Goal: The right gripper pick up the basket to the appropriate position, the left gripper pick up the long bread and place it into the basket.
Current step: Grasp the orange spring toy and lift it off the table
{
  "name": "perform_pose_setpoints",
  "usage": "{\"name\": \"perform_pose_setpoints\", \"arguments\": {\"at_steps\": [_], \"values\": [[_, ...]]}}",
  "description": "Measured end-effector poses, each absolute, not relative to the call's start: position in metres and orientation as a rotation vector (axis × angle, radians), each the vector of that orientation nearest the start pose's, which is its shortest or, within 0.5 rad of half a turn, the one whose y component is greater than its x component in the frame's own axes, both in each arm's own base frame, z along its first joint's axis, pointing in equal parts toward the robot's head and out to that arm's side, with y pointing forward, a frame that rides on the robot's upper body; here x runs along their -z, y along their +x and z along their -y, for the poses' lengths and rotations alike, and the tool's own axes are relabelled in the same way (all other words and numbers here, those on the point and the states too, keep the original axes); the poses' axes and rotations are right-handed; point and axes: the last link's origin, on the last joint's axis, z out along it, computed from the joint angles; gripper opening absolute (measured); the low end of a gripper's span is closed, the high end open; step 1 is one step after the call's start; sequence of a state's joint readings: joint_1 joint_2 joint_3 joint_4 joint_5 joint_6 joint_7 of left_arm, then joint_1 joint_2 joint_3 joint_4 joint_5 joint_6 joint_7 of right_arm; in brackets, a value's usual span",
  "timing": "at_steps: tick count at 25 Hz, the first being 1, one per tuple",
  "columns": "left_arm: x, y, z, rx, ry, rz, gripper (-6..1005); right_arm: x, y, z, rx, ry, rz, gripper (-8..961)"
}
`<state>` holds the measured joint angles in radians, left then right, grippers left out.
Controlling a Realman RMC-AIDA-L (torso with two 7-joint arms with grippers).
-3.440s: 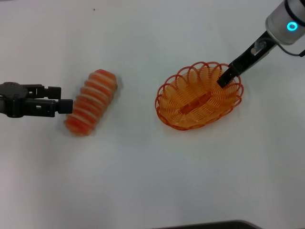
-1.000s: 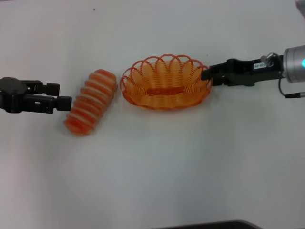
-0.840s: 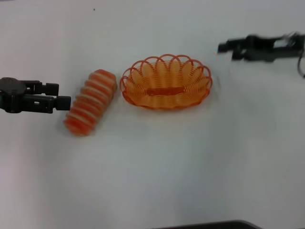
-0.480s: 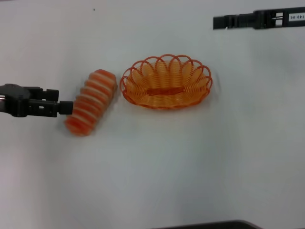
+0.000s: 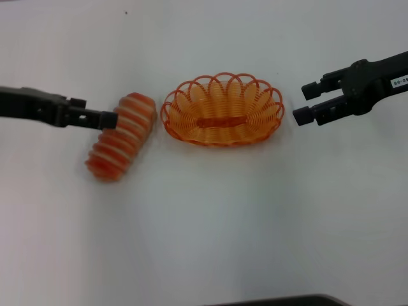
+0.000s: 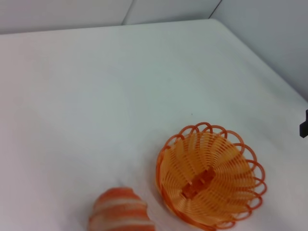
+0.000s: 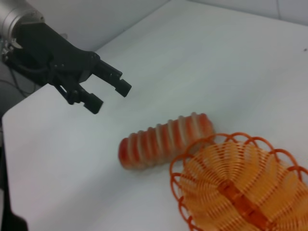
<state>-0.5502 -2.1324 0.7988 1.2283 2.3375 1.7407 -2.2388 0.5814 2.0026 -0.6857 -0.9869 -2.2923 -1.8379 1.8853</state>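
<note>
The orange woven basket (image 5: pixel 222 109) stands on the white table at the centre, empty, and shows in the left wrist view (image 6: pixel 209 175) and the right wrist view (image 7: pixel 240 187). The long bread (image 5: pixel 121 137) lies just left of it, apart from it, and also shows in the wrist views (image 6: pixel 120 214) (image 7: pixel 163 139). My left gripper (image 5: pixel 108 119) reaches in from the left with its tip over the bread's left side. The right wrist view shows the left gripper (image 7: pixel 109 95) open and above the bread, not touching it. My right gripper (image 5: pixel 306 102) is open and empty just right of the basket.
The white table (image 5: pixel 210 217) runs on in front of the basket and bread. A dark edge (image 5: pixel 274 301) shows at the near side. In the left wrist view the table's far edge (image 6: pixel 144 21) meets a pale wall.
The basket was carried left and set down beside the bread. My right gripper let go, swung away to the far right, then came back open beside the basket. My left gripper moved right over the bread.
</note>
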Motion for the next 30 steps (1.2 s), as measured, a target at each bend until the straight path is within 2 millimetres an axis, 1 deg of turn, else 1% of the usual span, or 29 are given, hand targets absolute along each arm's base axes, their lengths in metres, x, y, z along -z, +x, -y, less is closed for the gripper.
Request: {"name": "perform_pose_setpoints", "arguments": {"at_steps": [2,5,7,13,20,30], "values": [[-0.033,-0.205,-0.341,0.119,-2.669,1.167,872,-0.065,0.251,-0.334,-0.268,-2.852,-0.958,809],[-0.005,-0.191,-0.35,-0.046,-2.63,1.099,871,-0.062,0.252,-0.336,-0.272,-2.829,-0.959,809],[0.012,-0.186,-0.355,-0.101,-2.586,1.053,870,-0.06,0.253,-0.336,-0.272,-2.824,-0.96,809],[0.041,-0.185,-0.36,-0.172,-2.534,0.997,867,-0.06,0.254,-0.337,-0.278,-2.808,-0.961,809],[0.051,-0.192,-0.363,-0.264,-2.471,0.945,865,-0.06,0.253,-0.338,-0.292,-2.805,-0.958,809],[0.06,-0.195,-0.358,-0.336,-2.492,0.918,860,-0.059,0.249,-0.343,-0.298,-2.794,-0.946,809]]}}
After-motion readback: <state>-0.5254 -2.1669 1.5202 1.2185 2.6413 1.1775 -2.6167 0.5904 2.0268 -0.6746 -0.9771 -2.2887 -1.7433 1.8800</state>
